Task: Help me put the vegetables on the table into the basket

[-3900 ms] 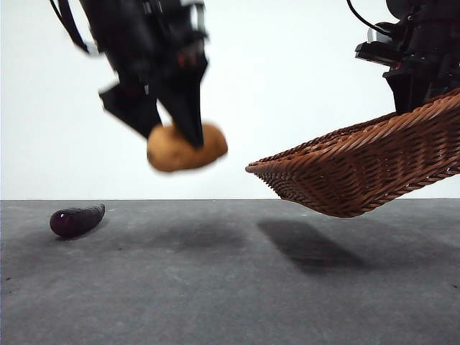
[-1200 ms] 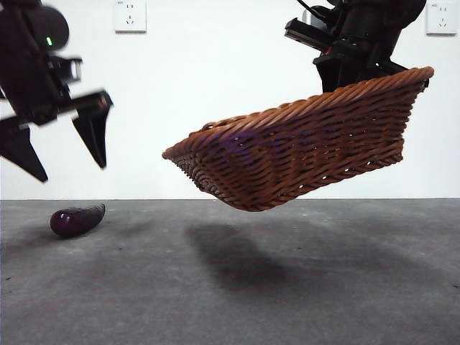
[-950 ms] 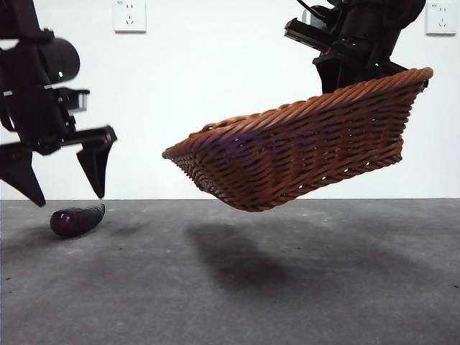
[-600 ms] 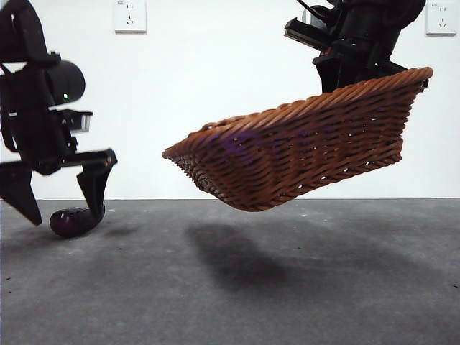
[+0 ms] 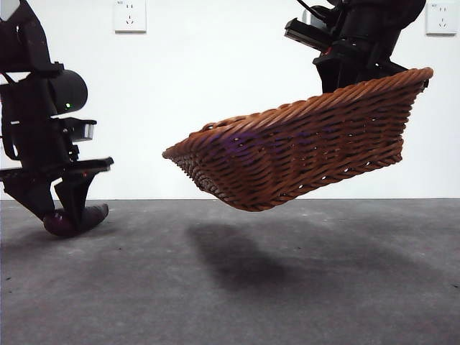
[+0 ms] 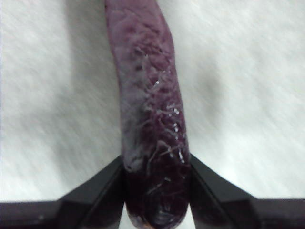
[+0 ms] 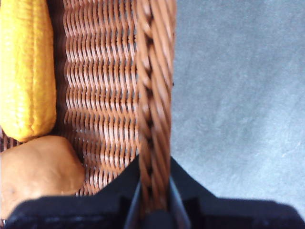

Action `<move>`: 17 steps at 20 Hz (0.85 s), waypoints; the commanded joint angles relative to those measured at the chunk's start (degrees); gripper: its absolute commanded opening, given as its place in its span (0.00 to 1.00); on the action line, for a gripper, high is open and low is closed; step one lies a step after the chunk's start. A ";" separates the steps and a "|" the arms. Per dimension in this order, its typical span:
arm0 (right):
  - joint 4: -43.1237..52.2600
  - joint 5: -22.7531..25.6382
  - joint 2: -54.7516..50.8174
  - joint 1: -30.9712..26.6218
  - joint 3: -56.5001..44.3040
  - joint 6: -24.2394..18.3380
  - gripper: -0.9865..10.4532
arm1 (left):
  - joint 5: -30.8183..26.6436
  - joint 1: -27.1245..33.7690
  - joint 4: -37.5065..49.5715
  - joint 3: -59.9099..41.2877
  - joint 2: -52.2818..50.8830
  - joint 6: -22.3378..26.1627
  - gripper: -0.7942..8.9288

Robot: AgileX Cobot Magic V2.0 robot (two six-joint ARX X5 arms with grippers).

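Observation:
A dark purple eggplant (image 5: 92, 214) lies on the grey table (image 5: 302, 302) at the far left. My left gripper (image 5: 61, 215) stands low over it, and in the left wrist view the eggplant (image 6: 150, 114) sits between the two jaws of that gripper (image 6: 157, 191), which press on both its sides. My right gripper (image 5: 342, 77) holds the brown wicker basket (image 5: 302, 154) tilted in the air, shut on its braided rim (image 7: 153, 109). Inside the basket lie the yellow corn cob (image 7: 24, 67) and the tan potato (image 7: 38, 167).
The basket throws a dark shadow (image 5: 237, 262) on the table below it. A white wall with two power sockets (image 5: 129, 14) stands behind the table.
My left gripper has come down from above the eggplant, and its jaws have closed in on it. The potato it held 3.2 s ago is gone from it. The basket has stayed still for the last second.

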 commanded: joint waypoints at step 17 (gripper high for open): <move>1.01 1.49 -0.61 0.07 -0.15 1.55 0.08 | 18.78 -21.14 -18.16 -0.02 -26.60 -0.28 0.08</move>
